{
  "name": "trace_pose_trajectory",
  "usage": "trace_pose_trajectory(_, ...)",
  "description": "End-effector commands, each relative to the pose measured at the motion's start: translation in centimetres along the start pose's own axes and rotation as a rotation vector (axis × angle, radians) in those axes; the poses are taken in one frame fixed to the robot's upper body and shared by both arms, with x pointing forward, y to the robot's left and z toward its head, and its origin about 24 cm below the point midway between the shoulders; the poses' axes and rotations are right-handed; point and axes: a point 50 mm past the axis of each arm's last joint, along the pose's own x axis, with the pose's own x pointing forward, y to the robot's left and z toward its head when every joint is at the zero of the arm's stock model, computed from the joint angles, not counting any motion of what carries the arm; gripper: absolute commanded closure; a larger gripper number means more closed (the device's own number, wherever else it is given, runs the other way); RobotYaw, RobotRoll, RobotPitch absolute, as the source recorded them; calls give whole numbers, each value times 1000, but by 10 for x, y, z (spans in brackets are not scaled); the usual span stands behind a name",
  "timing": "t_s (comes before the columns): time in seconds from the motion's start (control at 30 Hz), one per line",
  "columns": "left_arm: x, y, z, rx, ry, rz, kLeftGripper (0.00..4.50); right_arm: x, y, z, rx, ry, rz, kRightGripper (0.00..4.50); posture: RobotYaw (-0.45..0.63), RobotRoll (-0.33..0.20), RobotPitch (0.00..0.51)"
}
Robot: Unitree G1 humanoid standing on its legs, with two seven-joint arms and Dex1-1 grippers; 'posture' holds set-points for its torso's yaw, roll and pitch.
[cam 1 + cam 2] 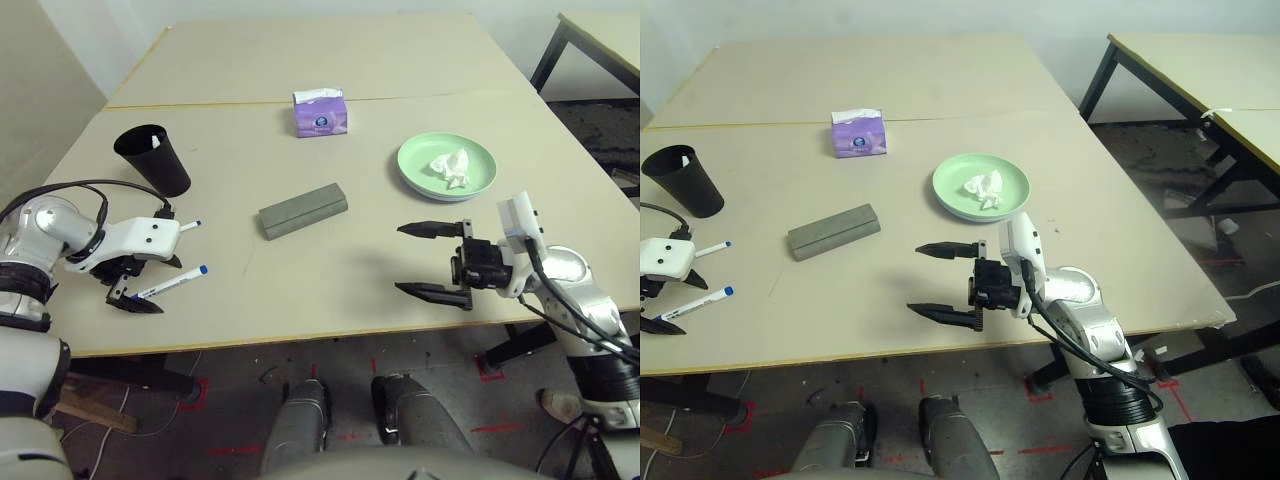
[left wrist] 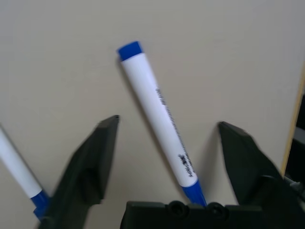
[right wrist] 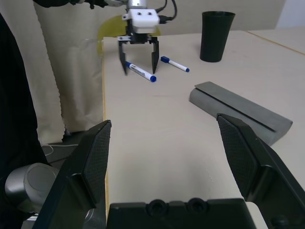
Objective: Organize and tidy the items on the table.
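Left gripper [image 2: 164, 143] poised, fingers [image 2: 90, 162] spread astride white blue-capped marker [image 2: 157, 117] lying slantwise across the gap; right gripper [image 1: 425, 260] far off, fingers spread.

Bare counter [image 1: 330, 290] lies open between the two hands. The grey case [image 1: 303, 211] sits across the middle, with the black cup [image 1: 153, 158] to its left. The left hand [image 1: 128, 294] straddles one marker [image 1: 170, 284]; a second marker [image 3: 174, 64] lies just beside it.
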Motion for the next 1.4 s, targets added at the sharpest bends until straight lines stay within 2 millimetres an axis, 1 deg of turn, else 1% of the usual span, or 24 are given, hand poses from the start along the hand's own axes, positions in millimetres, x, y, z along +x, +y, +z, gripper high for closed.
trace_pose_trajectory(0.03, 9, -3, -3, -27, 10, -42, 1563, 3, 2, 3, -2, 0, 19, 0, -76, 0, 133)
trace_pose_trajectory(0.27, 9, -4, -4, -42, -1, -51, 3864, 4, 0, 6, -10, -3, 18, 0, -75, 0, 132)
trace_pose_trajectory(0.3, 9, -4, -4, -43, -2, -52, 4138, 4, 0, 6, -9, -3, 18, 0, -75, 0, 134)
trace_pose_trajectory(0.33, 9, -5, -4, -45, -2, -54, 4212, 4, 0, 6, -9, -3, 18, 0, -75, 0, 134)
trace_pose_trajectory(0.63, 9, -6, -5, -55, -6, -58, 4212, 4, 2, 3, 1, -1, 17, 0, -71, 0, 137)
trace_pose_trajectory(0.8, 4, -2, -2, -67, -38, -22, 4212, 3, 1, 3, -1, 6, 16, 0, -73, 0, 139)
trace_pose_trajectory(0.83, 2, 0, 0, -80, -74, 2, 4212, 3, 2, 3, -1, 6, 16, 0, -72, 0, 138)
trace_pose_trajectory(0.93, -11, 15, 15, -155, -278, 131, 4212, 2, 2, 3, 3, 8, 12, 0, -57, 0, 139)
trace_pose_trajectory(1.0, -21, 18, 20, -189, -376, 186, 4212, 2, 3, 2, 7, 7, 10, 0, -52, 0, 140)
trace_pose_trajectory(1.17, -33, 14, 18, -303, -600, 273, 4212, 3, 3, 1, 15, 3, 4, 0, -40, 0, 145)
trace_pose_trajectory(1.33, -51, 11, 9, -452, -828, 490, 4212, 1, 0, 2, 18, -3, -21, 0, -31, 0, 151)
trace_pose_trajectory(1.4, -59, 11, 9, -491, -935, 571, 4212, 0, 0, 2, 21, -1, -24, 0, -29, 0, 152)
